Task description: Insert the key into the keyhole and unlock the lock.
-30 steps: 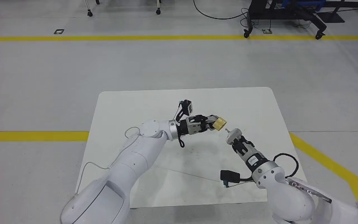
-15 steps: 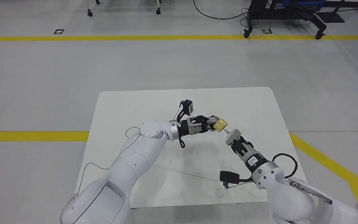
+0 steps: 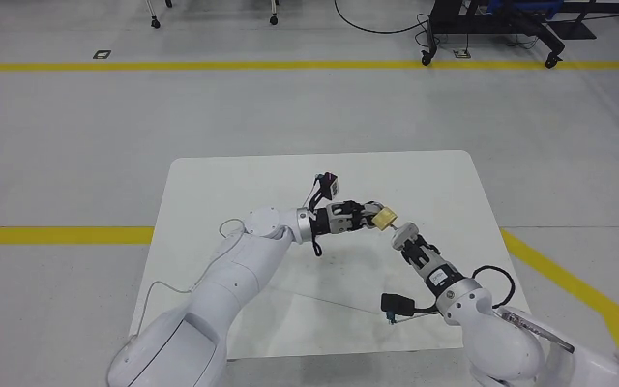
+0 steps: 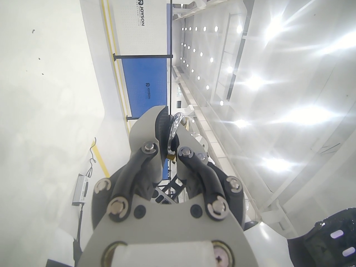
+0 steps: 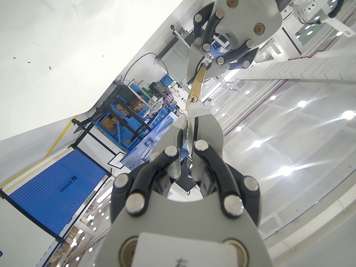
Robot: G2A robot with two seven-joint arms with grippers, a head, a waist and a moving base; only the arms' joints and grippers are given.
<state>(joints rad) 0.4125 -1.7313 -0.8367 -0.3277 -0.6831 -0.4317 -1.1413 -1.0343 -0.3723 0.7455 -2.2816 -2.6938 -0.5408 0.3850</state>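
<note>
Overhead, left gripper (image 3: pixel 372 215) clasps lock (image 3: pixel 385 214), right gripper (image 3: pixel 399 232) pinches key (image 5: pixel 188 129) (wrist view: at keyhole (image 5: pixel 192 99)).

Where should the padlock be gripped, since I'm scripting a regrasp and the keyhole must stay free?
By the shackle, coming from the end opposite the keyhole, as the left gripper does. The thin steel loop suits a pinch, and the brass padlock body then juts out with its keyhole end bare toward the key in the right gripper.
</note>
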